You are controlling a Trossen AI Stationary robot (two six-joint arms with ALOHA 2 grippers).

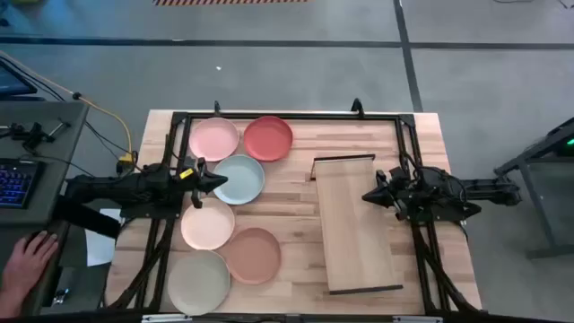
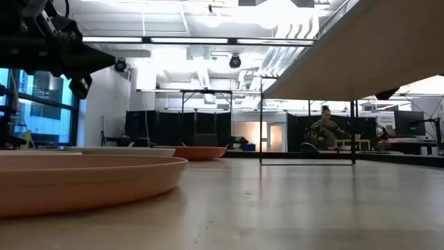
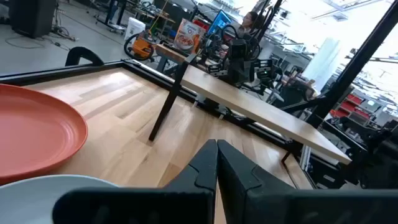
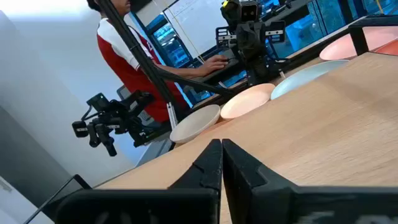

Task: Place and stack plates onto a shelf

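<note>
Left tool [image 1: 218,182]: fingers pressed together, nothing between them; it hangs over the near edge of the pale blue-grey plate, on the side of the shelf where all the plates lie.
Right tool [image 1: 368,196]: fingers pinched together and empty; it sits above the shelf's right-hand long edge, about a third of the way along from the far end.
Pale blue-grey plate [image 1: 240,178]: flat on the worktop, in the middle of the group of plates, just under the left tool's tip.
Red plate [image 1: 268,138]: beyond the blue-grey one, near the shelf's far end, its rim touching or nearly touching the pink plate.
Pink plate [image 1: 213,138]: beside the red one, farther from the shelf.
Peach plate [image 1: 207,224]: on the near side of the blue-grey plate, away from the shelf, partly under the left arm.
Terracotta plate [image 1: 254,255]: near the shelf's near end, just beside the peach plate.
Sage-cream plate [image 1: 198,282]: farthest from the shelf, at the worktop's near corner.
Shelf [image 1: 354,224]: long light-wood board raised on thin dark rails, bare, set slightly askew on the worktop.
Worktop [image 1: 296,197]: pale wood, framed by dark tubing.
Person's hand [image 1: 27,260]: resting at a desk well left of the shelf, beside a keyboard [image 1: 18,182].
</note>
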